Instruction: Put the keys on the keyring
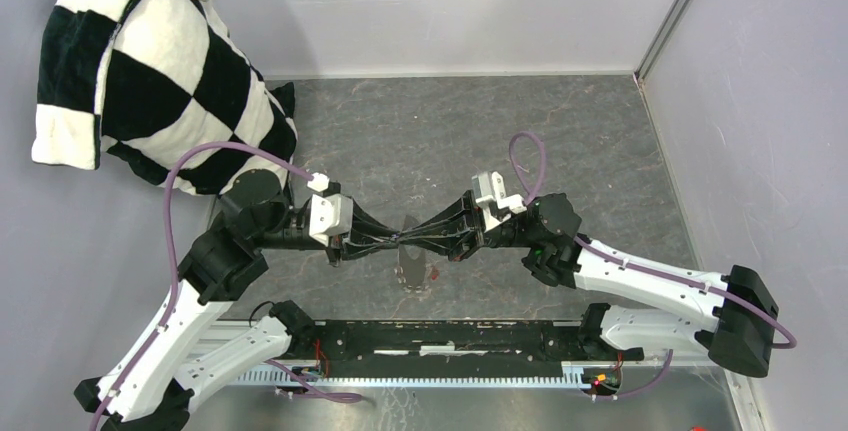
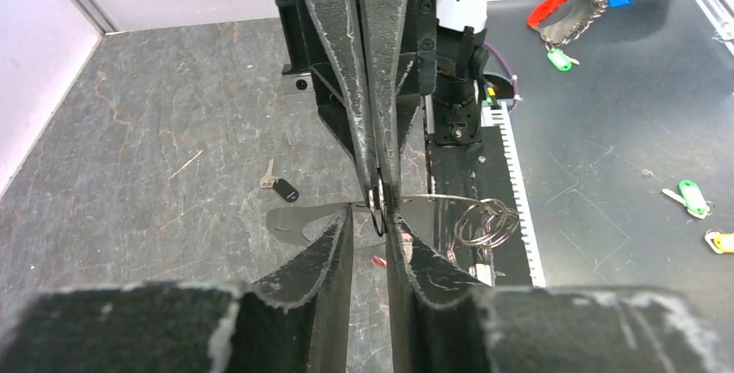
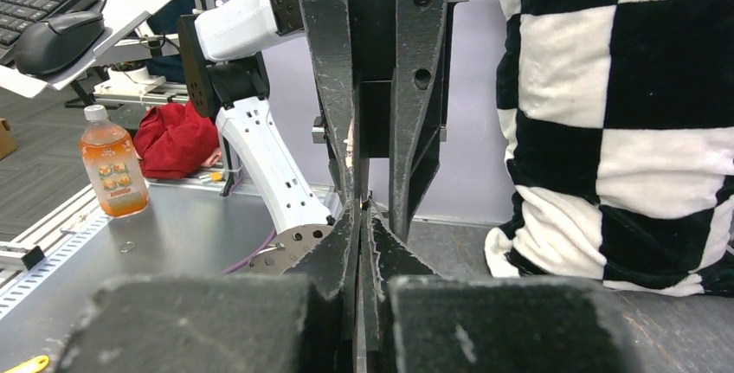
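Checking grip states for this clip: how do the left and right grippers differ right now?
The left gripper has its jaws parted, a gap showing between them; the right gripper has its jaws pressed together. The right gripper pinches the keyring; the left gripper only brackets that spot, with no plain hold. Both meet tip to tip above the table.

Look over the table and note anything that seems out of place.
A black-headed key lies loose on the grey table, not on any ring. A checkered cushion slumps in the back-left corner, oddly unrelated to key work.
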Available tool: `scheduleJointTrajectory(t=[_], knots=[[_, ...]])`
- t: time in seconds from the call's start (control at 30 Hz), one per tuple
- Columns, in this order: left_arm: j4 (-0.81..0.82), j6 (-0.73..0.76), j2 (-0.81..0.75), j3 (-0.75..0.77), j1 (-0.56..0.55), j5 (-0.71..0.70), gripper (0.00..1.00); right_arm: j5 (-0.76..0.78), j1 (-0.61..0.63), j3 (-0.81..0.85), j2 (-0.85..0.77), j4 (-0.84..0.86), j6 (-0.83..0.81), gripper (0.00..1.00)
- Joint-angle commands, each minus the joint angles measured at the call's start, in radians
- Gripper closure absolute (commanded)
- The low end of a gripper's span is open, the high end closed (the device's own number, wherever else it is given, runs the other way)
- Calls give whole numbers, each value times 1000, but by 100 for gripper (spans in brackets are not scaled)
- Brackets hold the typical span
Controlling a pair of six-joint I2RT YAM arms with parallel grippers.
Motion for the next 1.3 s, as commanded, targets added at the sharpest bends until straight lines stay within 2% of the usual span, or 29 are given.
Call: scheduleJointTrajectory(t=[0.0,0.13,0.17,0.3,0.43,0.5,0.67,0.83,1.1,1.27], knots=[[-17,41,-5,25,-1,40,78,-19,1,29,-6,42,3,99],[-22,104,-11,25,-1,37,96,-50,6,52,2,6,-10,99],[-22,126,-13,27,-1,39,98,-63,7,59,2,-7,-16,99],[-45,300,-40,23,-1,58,98,-120,8,95,-20,-113,-70,78],[-58,520,-103,-17,-1,86,98,-88,7,115,-93,-266,-192,59],[-61,617,-131,-37,-1,92,98,-66,7,126,-123,-330,-237,54],[-71,827,-187,-72,-1,94,98,-13,8,144,-184,-442,-340,51],[-71,856,-198,-68,-1,123,98,-11,8,150,-196,-474,-354,52],[-70,754,-184,-49,-1,167,98,-66,8,166,-161,-483,-346,55],[-71,635,-151,-25,-1,188,98,-102,9,186,-135,-491,-355,56]])
